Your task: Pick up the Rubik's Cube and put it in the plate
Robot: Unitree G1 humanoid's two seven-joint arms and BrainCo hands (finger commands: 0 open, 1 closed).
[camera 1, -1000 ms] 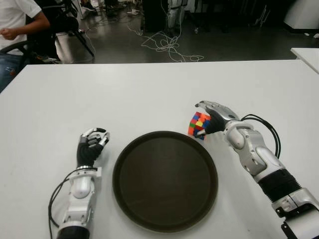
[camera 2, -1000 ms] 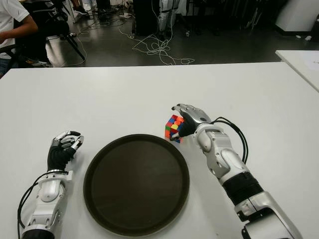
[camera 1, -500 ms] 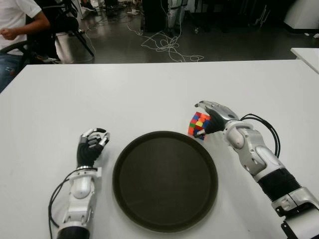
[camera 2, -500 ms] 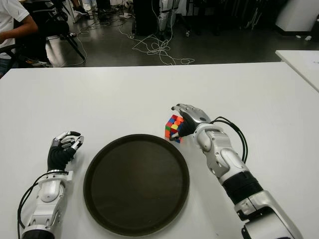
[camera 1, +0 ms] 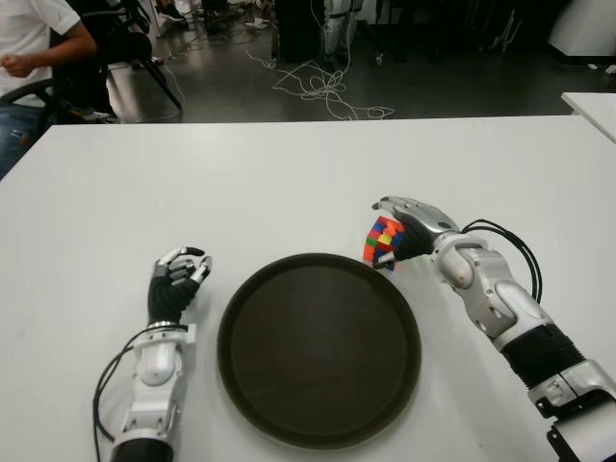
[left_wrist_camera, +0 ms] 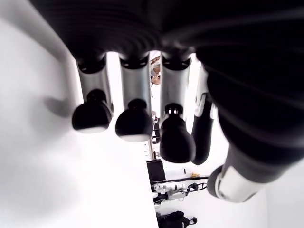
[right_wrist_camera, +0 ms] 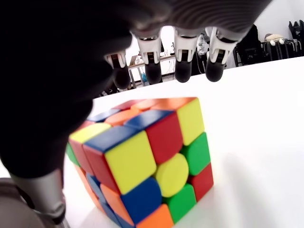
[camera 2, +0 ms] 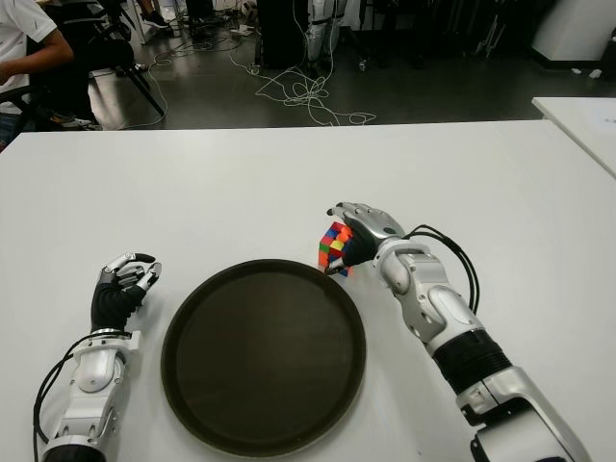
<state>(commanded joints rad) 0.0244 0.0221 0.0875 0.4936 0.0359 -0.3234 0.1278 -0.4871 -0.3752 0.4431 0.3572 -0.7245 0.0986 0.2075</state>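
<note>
Right wrist view puts the Rubik's Cube [right_wrist_camera: 142,161] directly beneath our right hand [camera 2: 361,231]: four fingertips [right_wrist_camera: 183,71] hang just past its far top edge, stretched out over it and not pressing on any face we can see, while the palm and thumb side crowd in at the near edge. So the fingers are open over the cube, not curled around it, and we cannot see a firm pinch yet. The cube appears to sit on the white table [camera 1: 289,173] with a shadow under its lower corner, so we judge it not yet lifted.

From the eye views, the cube sits on the palm side of our right fingers, just beside the rim of the dark plate [camera 1: 236,308], at the plate's far right edge. The plate lies beyond the cube from the palm, toward our left.

Our left hand [camera 1: 175,282] shows on the far side of the plate from the cube, its fingers curled and holding nothing. The right hand is clearly the nearer one; we judge that it needs to close, lift, and carry the cube a short way across the rim.
</note>
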